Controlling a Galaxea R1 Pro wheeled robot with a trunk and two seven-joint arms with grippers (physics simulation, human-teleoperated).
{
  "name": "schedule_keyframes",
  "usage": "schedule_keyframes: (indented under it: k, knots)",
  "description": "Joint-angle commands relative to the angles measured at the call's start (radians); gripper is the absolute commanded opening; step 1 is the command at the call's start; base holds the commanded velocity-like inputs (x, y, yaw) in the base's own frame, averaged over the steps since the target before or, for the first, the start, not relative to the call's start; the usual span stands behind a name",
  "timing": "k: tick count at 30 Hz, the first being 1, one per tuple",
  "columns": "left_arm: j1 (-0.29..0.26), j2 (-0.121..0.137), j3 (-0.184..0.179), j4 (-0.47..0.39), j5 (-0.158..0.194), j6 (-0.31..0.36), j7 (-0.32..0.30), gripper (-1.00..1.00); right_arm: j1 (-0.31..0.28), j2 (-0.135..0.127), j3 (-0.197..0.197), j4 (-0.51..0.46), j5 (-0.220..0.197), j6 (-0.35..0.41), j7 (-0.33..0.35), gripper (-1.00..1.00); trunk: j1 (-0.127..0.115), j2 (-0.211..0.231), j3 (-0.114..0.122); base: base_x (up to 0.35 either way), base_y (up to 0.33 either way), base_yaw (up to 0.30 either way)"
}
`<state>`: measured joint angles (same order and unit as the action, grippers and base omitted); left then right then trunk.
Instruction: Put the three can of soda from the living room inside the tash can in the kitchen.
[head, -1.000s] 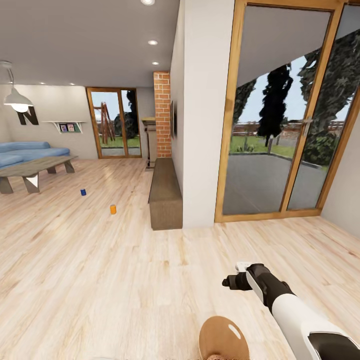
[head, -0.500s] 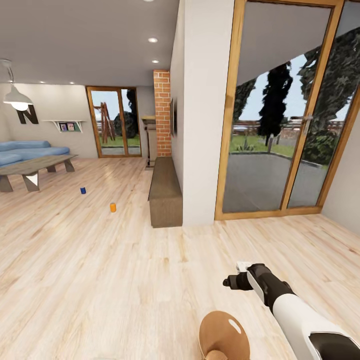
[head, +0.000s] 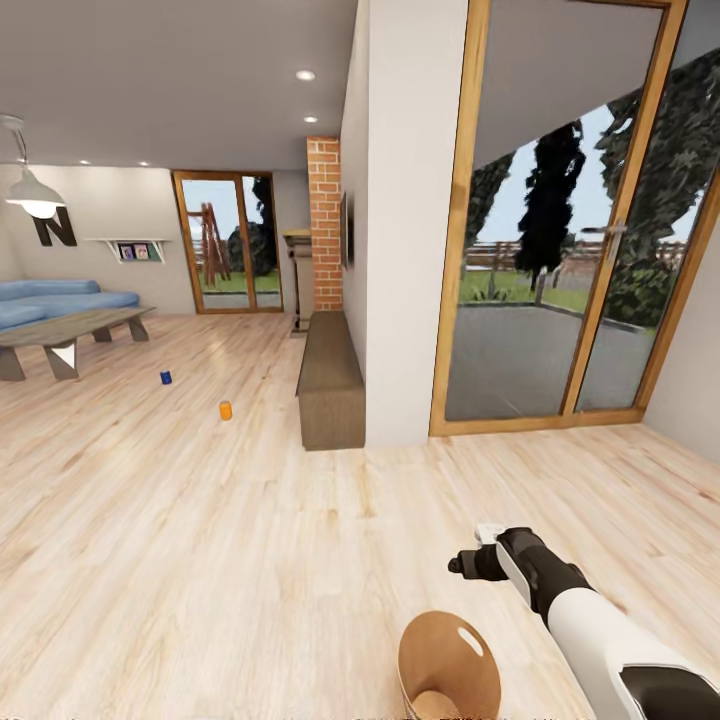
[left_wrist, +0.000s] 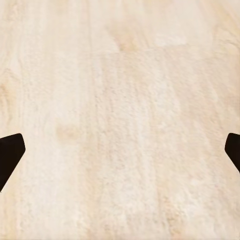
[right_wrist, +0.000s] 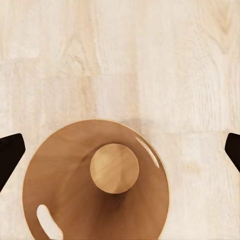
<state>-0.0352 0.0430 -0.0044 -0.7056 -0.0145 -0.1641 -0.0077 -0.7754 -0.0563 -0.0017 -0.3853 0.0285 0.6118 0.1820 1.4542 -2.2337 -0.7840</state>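
Camera has dipped slightly; trash can (right_wrist: 97, 182) now lies directly under the wide-open right gripper (right_wrist: 120, 150) (left gripper (left_wrist: 120, 155) likewise wide, empty). Cans unfetched.

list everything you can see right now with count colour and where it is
soda cans: 2, one blue, one orange, on the floor right of the coffee table
bin: 1, tan-brown inside, empty, on the floor near the robot
sofa: 1, blue, far left
coffee table: 1, grey, before the sofa
bench: 1, brown, along the wall
brick column: 1, red
glass doors: wood-framed, right
left gripper: open, above bare floor
right gripper: open, above the bin
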Motion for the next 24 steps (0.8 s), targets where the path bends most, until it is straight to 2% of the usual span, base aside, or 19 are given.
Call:
schedule_keyframes:
  k: [1, 7, 24]
  knots:
    - [0.000, 0.000, -0.001, 0.000, 0.000, 0.000, 0.000, 1.00, 0.000, -0.003, 0.001, 0.000, 0.000, -0.001, 0.000, 1.00, 0.004, -0.007, -0.003, 0.000, 0.000, 0.000]
    - [0.000, -0.001, -0.004, 0.000, 0.001, 0.000, 0.000, 1.00, 0.002, -0.020, 0.001, 0.010, 0.000, -0.007, -0.002, 1.00, 0.027, -0.049, -0.022, 0.000, 0.000, 0.000]
    - [0.000, -0.001, -0.005, 0.000, 0.001, 0.000, 0.000, 1.00, 0.002, -0.028, 0.001, 0.038, 0.000, -0.036, -0.014, 1.00, 0.092, -0.168, -0.075, 0.000, 0.000, 0.000]
